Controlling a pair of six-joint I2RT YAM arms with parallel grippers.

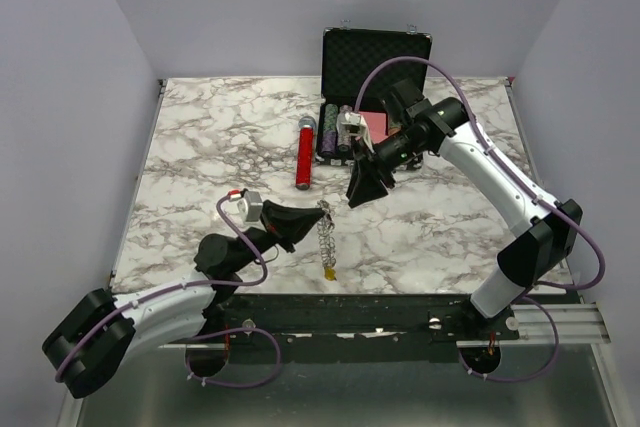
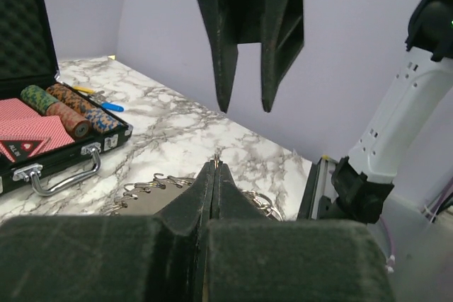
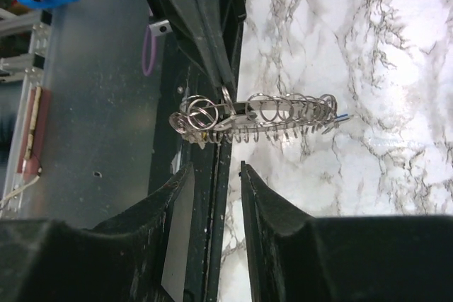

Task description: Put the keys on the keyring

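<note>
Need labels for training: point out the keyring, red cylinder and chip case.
keyring (image 1: 325,232): top view, middle of the key bunch.
red cylinder (image 1: 303,160): top view, mid-body.
chip case (image 1: 350,52): top view, foam of open lid.

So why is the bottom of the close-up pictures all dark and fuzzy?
Left wrist view: the left fingers sit too close to focus, the black case is sharp; right wrist view: right fingers fuzzy too, keyring crisp; top view: evenly lit, sharp.
</note>
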